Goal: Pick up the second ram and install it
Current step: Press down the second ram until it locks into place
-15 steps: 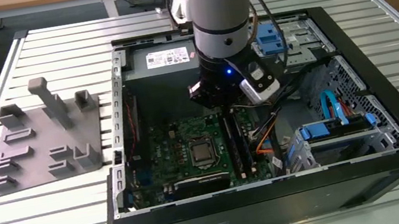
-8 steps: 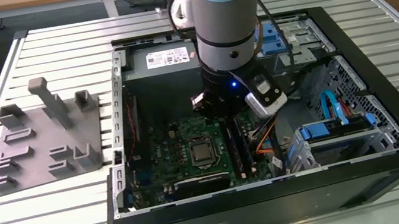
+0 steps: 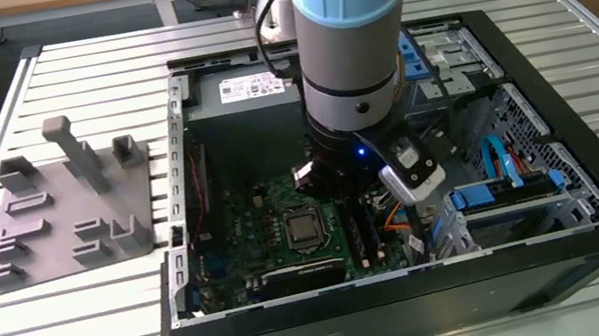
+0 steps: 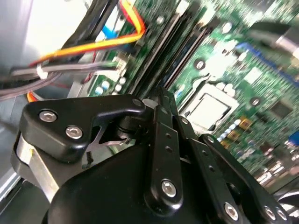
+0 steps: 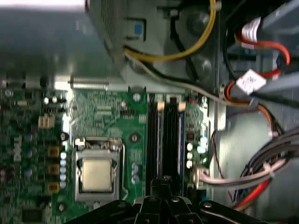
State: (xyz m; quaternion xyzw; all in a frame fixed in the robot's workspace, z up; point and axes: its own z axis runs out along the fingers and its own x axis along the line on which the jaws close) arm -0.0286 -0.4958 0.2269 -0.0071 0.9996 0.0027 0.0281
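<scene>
My gripper (image 3: 337, 198) hangs low inside the open computer case, over the motherboard's long black memory slots (image 5: 166, 135). In both wrist views its fingertips (image 4: 161, 93) are pressed together, shut, right above the near end of the slots (image 4: 163, 51). A thin dark blue-black edge (image 5: 179, 135) runs along one slot, like a stick seated edge-on. I cannot tell whether this is the second ram. Nothing shows between the gripper's (image 5: 162, 183) fingers. The arm hides only part of the slots in the exterior view.
The black case (image 3: 576, 88) lies open on a slatted white table. A grey tray (image 3: 66, 214) with upright posts sits at the exterior view's left. The processor socket (image 5: 96, 172) lies beside the slots. Orange, red and grey cables (image 5: 261, 177) and blue drive brackets (image 3: 508, 189) crowd the other side.
</scene>
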